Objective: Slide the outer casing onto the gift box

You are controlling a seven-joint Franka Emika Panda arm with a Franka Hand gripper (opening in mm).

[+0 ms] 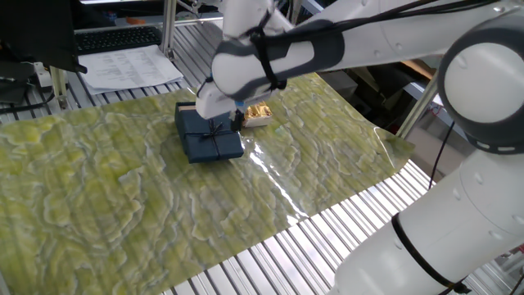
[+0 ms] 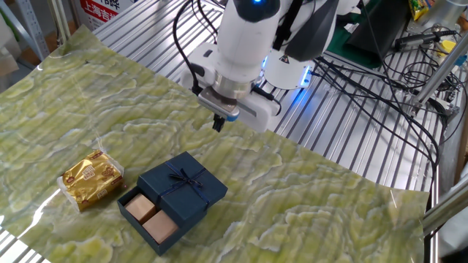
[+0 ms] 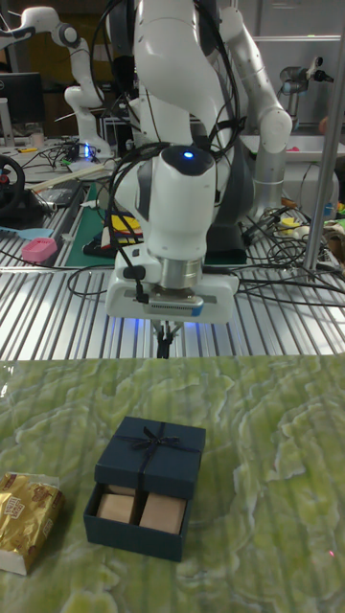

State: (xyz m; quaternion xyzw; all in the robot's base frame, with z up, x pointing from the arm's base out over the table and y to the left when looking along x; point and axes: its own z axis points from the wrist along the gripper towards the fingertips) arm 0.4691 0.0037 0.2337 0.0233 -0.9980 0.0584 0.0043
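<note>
Navy outer casing [image 3: 155, 450], gold wrapped item [image 3: 24, 512], green marbled cloth [image 3: 268, 460].

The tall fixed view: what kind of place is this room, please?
Most likely a robotics laboratory. Other white robot arms stand behind the working one, loose cables lie over the ribbed metal bench, and a monitor sits at the left.

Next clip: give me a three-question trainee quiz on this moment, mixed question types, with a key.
1. True or false: the dark navy ribboned outer casing fully covers the navy gift box.
2. The crinkled gold-wrapped item is: A) on the casing, B) beside the box on the green mat, C) in the gripper.
3. What shows in the box's uncovered end?

Key: 1 false, one end sticks out. 2 B. 3 Two tan blocks side by side.
</note>
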